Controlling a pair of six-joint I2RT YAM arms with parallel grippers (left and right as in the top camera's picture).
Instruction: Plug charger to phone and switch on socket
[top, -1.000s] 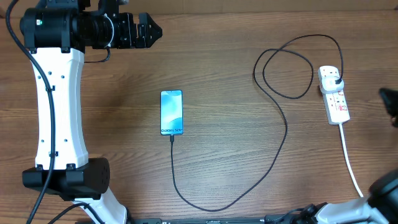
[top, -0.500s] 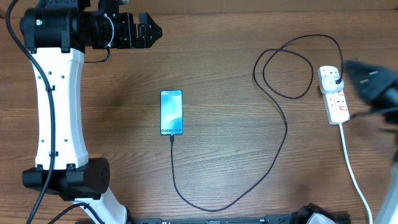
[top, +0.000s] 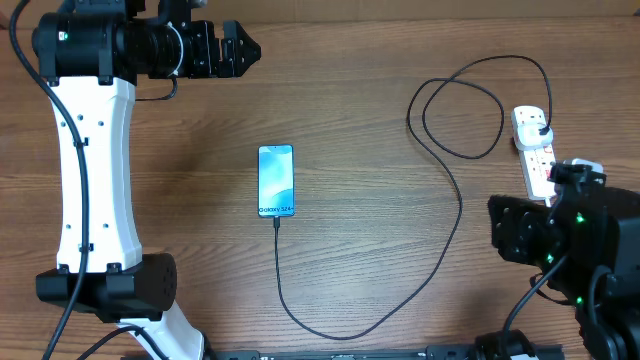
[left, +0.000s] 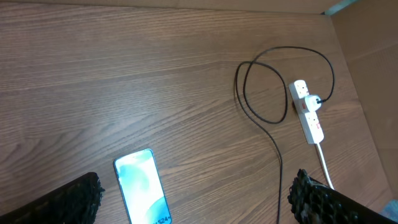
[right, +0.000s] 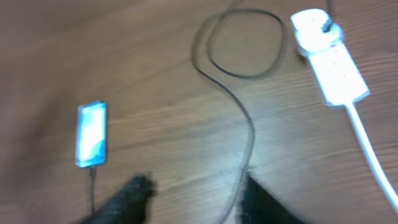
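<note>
The phone (top: 276, 181) lies screen up mid-table, its light blue display lit. The charger (top: 456, 215), a thin black cable, runs from the phone's bottom edge, curves right, loops, and ends in a white plug (top: 541, 129) seated in the white socket (top: 533, 142). My left gripper (top: 238, 51) hangs open at the far left, well above the phone (left: 142, 187). My right gripper (top: 497, 231) hovers beside the socket's near end, left of its white cord. In the blurred right wrist view its fingers (right: 134, 194) stand apart, and the charger (right: 247, 134) runs close past the right one.
The socket's white cord (right: 371, 158) trails toward the table's near right edge. The right arm (top: 585, 245) covers the strip's lower end from above. The left arm's white link (top: 95, 170) stands along the left side. A cardboard wall (left: 370, 56) borders the table.
The right arm came in from the right edge, swept over the socket, and now sits higher, beside the strip's near end. The phone, charger and left arm stayed put.
</note>
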